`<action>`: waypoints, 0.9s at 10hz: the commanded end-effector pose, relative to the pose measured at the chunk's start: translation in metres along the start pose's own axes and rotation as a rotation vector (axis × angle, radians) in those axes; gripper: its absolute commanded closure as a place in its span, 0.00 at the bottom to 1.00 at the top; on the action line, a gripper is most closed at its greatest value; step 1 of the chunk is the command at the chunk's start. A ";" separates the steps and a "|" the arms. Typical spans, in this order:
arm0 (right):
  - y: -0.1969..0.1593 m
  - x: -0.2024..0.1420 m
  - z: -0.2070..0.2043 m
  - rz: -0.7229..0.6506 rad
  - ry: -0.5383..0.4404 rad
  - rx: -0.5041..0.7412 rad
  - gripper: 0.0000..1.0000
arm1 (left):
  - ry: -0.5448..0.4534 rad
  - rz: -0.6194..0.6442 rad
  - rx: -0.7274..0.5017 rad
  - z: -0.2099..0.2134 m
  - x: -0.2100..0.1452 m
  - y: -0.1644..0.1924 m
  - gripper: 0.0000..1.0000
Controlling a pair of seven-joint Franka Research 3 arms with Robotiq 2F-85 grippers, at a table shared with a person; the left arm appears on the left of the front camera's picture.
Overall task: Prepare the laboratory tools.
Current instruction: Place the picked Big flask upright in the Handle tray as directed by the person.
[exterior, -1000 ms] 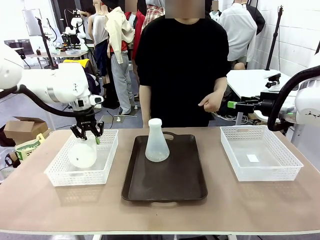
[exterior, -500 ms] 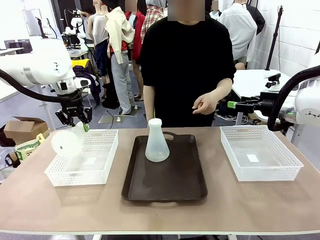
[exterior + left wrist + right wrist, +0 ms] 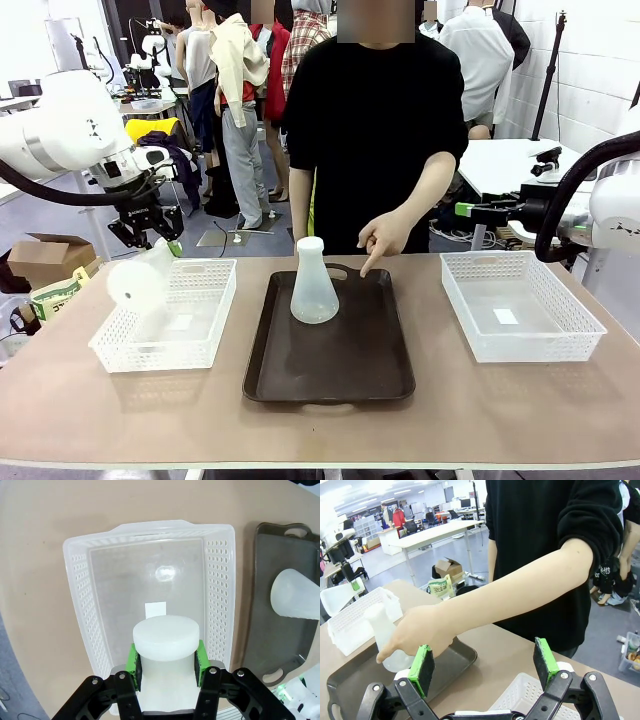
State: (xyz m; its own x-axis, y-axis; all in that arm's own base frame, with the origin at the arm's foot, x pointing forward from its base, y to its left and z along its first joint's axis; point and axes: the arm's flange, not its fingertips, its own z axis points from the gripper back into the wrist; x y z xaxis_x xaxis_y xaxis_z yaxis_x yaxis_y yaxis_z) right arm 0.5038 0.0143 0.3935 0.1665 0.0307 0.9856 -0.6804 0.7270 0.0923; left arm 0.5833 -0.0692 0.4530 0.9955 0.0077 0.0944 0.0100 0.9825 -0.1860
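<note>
My left gripper (image 3: 150, 236) is shut on the neck of a frosted white flask (image 3: 136, 284). The flask hangs tilted over the left end of the left white basket (image 3: 215, 310), its round base towards the camera. From the left wrist, the green pads (image 3: 132, 658) clamp the flask neck (image 3: 166, 639) above the basket (image 3: 95, 605). A second flask (image 3: 314, 287) stands upright on the dark brown tray (image 3: 340, 360). The right gripper (image 3: 484, 666) is open and holds nothing, up above the table's right side (image 3: 470, 211).
The person's hand (image 3: 378, 238) points a finger down at the tray's far edge, close to the upright flask (image 3: 384, 635); the forearm (image 3: 520, 587) crosses in front of the right gripper. A second white basket (image 3: 560, 325) lies at the right with nothing in it.
The left gripper has lifted the flask up out of the left basket and tipped it leftward. The person's hand has come down and now points at the tray. The right arm has not moved.
</note>
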 end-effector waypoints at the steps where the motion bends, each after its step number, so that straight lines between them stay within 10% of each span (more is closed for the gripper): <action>1: 0.000 0.000 0.000 0.008 0.010 0.003 0.00 | 0.007 -0.012 0.023 0.000 0.002 0.001 1.00; 6: 0.000 0.000 0.000 0.008 0.010 0.003 0.00 | 0.005 -0.005 0.010 -0.002 0.000 0.001 1.00; 9: 0.000 0.000 0.000 0.008 0.010 0.003 0.00 | -0.351 -0.406 -0.360 0.061 -0.033 -0.030 1.00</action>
State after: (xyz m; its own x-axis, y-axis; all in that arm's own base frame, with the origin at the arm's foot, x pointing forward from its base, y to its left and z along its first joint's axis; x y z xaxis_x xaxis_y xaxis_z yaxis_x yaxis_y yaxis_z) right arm 0.5038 0.0146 0.3936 0.1663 0.0309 0.9856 -0.6808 0.7267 0.0921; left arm 0.5733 -0.0932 0.5064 0.9097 -0.1496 0.3874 0.2718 0.9198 -0.2831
